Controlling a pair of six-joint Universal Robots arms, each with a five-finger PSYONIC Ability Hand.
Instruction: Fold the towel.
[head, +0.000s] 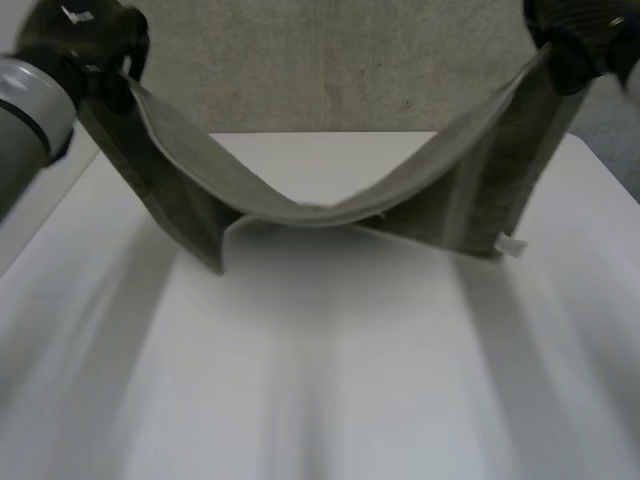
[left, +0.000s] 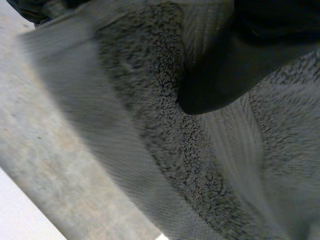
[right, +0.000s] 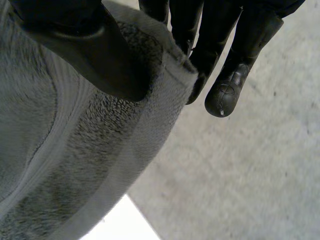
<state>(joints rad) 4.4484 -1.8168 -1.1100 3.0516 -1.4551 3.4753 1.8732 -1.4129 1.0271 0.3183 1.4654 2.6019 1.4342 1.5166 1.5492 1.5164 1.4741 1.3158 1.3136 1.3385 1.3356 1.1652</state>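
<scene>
The white table (head: 320, 380) spreads across the head view, with a speckled floor (head: 330, 70) beyond its far edge. Above the table's far half hangs the grey towel (head: 500, 170), lifted by its 2 upper corners and stretched between the 2 hands. Its upper edge sags in a deep curve in the middle, and each side hangs steeply from a hand. Whether the bottom of the sag touches the table top cannot be told. The left arm (head: 25, 110), grey with a pale cap, comes in from the left edge and ends in the left hand (head: 85, 50), which is raised with 1 corner of the towel. In the left wrist view the left hand (left: 235, 70) has its thumb pressed into the looped pile of the towel (left: 165, 125), so it is clamped on the cloth. The right hand (head: 585, 35) is held just as high at the other corner. In the right wrist view the right hand (right: 85, 45) has its thumb on the towel (right: 75, 150) and its fingers (right: 235, 55) behind the hem, pinching that corner. A small white tag (head: 511, 245) sticks out at the towel's lower corner under the right hand.
</scene>
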